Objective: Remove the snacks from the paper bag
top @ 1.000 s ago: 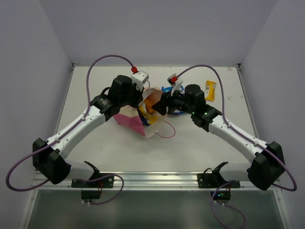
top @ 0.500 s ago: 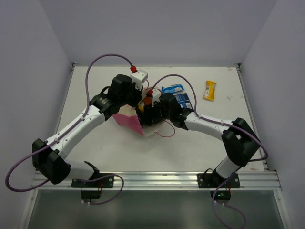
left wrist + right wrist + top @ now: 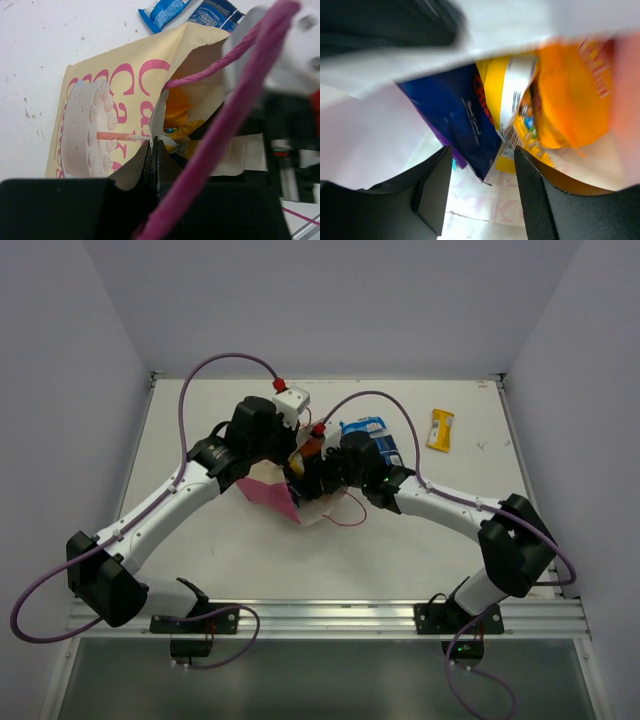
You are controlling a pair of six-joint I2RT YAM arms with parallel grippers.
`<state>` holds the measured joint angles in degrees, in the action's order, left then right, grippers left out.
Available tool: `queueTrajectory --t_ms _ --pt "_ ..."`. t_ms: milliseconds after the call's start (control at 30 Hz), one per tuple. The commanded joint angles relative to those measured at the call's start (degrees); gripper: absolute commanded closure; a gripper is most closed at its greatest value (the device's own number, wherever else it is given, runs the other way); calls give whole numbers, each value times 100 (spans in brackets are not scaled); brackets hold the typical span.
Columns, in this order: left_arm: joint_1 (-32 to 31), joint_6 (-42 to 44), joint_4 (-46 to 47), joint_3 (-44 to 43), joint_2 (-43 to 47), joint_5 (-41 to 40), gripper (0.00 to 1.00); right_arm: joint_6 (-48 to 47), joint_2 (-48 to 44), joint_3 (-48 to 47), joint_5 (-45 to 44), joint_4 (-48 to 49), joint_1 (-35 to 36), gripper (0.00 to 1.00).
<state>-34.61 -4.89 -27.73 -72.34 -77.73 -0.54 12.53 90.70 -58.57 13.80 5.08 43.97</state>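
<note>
Standing upright mid-desk (image 3: 200, 550), the paper bag (image 3: 100, 100) shows a cream front w/ a candle-topped cake pic and big pink letters starting "Ca"; the rest is hidden. Its mouth faces up. Right tool (image 3: 482, 152) is inside the mouth, jaws apart, no contact seen. Left tool (image 3: 152, 160) is clamped on the bag's mouth edge. Inside: orange pkt (image 3: 570, 95), yellow pkt (image 3: 492, 90), dark blue pkt (image 3: 455, 115) w/ its corner between the right tool's jaws; print too blurred to read. Outside: two blue-white pkts (image 3: 372, 435) just beyond the bag, one yellow-orange pkt (image 3: 440, 428) near the far right corner. Pink cord handle (image 3: 215, 65) crosses the mouth.
</note>
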Motion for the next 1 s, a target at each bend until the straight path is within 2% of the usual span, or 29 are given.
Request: queueTrajectory --t_ms 0,133,567,667,700,800,833,967 --pt "68 137 -295 -35 101 -193 100 -172 -614 20 -308 283 -11 44" --pt "60 137 -312 -17 65 -184 100 -137 -615 -76 -273 221 -37 43" --pt "60 84 -304 -140 65 -78 100 -93 800 -674 -264 379 -37 50" --pt "68 75 -295 -114 74 -61 100 -85 950 -744 -264 415 -46 61" --pt "68 75 -295 -114 74 -69 100 -85 950 -744 -264 415 -46 72" --pt "68 75 -269 -70 83 -139 100 -102 670 -587 -290 380 -37 88" --pt "68 75 -260 -44 74 -149 100 -128 390 -490 -299 388 -37 98" --pt "95 84 -216 -9 65 -228 100 -269 -374 -25 -492 161 -55 100"
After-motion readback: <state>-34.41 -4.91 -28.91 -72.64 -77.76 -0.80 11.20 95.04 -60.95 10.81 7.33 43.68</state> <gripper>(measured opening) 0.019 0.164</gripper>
